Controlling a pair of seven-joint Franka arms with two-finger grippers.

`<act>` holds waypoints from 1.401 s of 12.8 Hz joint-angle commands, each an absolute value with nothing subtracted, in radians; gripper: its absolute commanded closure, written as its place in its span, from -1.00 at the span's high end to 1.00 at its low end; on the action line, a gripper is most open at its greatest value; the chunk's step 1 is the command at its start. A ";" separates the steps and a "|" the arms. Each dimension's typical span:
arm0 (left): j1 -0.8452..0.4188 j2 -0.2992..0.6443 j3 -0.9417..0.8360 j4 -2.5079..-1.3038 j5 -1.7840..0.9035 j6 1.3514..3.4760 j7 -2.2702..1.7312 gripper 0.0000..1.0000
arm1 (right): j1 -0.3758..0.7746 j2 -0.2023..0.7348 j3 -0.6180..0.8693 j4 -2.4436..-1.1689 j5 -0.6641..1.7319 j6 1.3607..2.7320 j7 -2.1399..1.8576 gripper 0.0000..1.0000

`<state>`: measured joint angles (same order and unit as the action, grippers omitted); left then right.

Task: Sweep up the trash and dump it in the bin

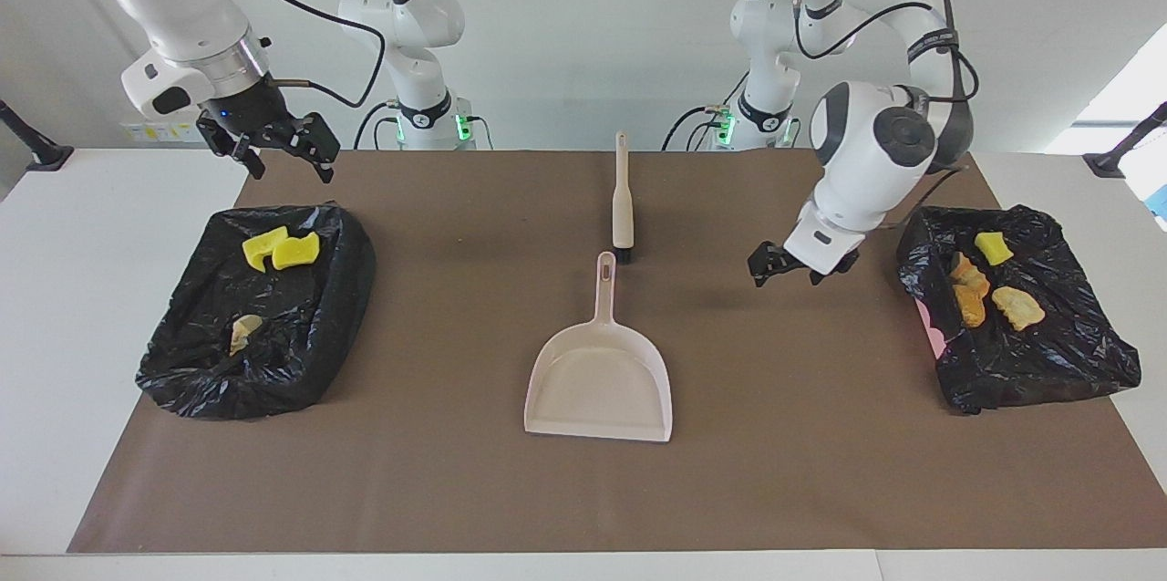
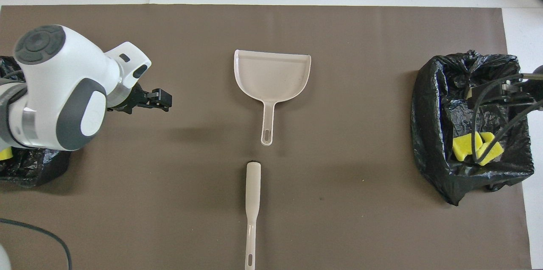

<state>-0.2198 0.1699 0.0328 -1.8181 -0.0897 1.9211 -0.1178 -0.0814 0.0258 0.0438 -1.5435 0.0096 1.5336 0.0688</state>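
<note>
Brush (image 1: pixel 623 189) is lying nearest the robots at table centre, long axis running straight away from them, bristle end pointing at the dustpan (image 1: pixel 599 376). Dustpan is lying flat just past it, handle toward the robots, open mouth facing away, both in one line. Neither is being gripped; this reads as tools parked, job likely finished.

Left gripper (image 1: pixel 782 264) is hanging low over bare mat beside the bin (image 1: pixel 1048 353) at its end, fingers spread, carrying nothing. Right gripper (image 1: pixel 271 147) is waiting above the other bin (image 1: pixel 210 371), fingers spread, empty.

Trash is sitting inside both bag-lined bins: yellow scraps (image 1: pixel 281 249) plus a pale one (image 1: pixel 242 332) in one, orange and yellow scraps (image 1: pixel 985 285) in the other. No scraps showing on the mat (image 1: pixel 821 472).
</note>
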 commanded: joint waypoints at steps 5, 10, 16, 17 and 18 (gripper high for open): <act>-0.026 0.023 0.025 -1.824 0.012 1.838 0.208 1.00 | -0.084 0.011 0.051 -1.554 0.011 1.528 0.086 1.00; -0.040 -0.015 0.017 -1.611 0.021 1.576 0.207 1.00 | -0.084 0.011 0.051 -1.554 0.011 1.528 0.086 1.00; -0.054 -0.087 -0.058 -1.568 0.091 1.449 0.151 1.00 | -0.084 0.011 0.051 -1.554 0.011 1.528 0.086 1.00; -0.043 -0.100 -0.058 -1.591 0.089 1.475 0.156 1.00 | -0.084 0.011 0.051 -1.554 0.011 1.526 0.086 1.00; -0.040 -0.113 -0.055 -1.626 0.089 1.500 0.161 1.00 | -0.084 0.011 0.051 -1.554 0.011 1.526 0.086 1.00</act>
